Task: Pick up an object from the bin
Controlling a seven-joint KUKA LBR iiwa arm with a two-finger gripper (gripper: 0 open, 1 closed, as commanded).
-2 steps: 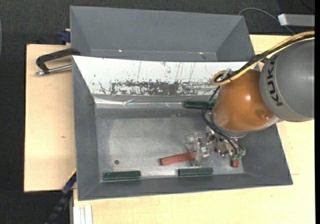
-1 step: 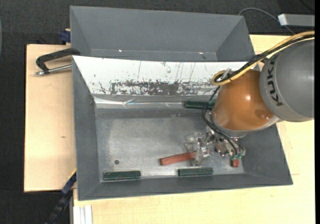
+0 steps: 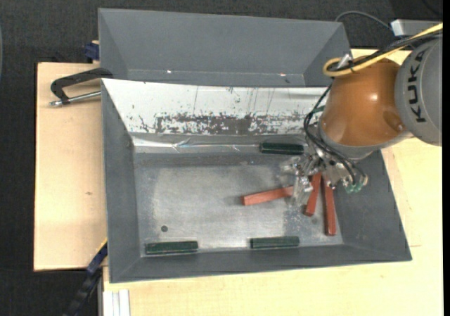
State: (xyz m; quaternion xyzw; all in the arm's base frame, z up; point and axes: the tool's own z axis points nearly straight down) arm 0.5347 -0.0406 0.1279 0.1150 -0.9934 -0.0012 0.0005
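Along the near wall of the grey metal bin [image 3: 118,188] lay two flat dark green bars, the left bar [image 3: 171,246] and the middle bar [image 3: 274,242]. Beyond them were three slim red-brown sticks, all in the right half: the crosswise stick [image 3: 267,197], the long stick [image 3: 328,212] nearest the right wall, and the short slanted stick [image 3: 310,202] between them, just under the gripper [image 3: 304,182]. Whether the gripper was clenched or released could not be told. The floor's left half lay open, save a small dark speck [image 3: 164,229]. A third green bar [image 3: 281,146] sat against the far wall. Above hung the arm's orange cover [image 3: 358,107]; its grey link [image 3: 420,96] read "KUK".
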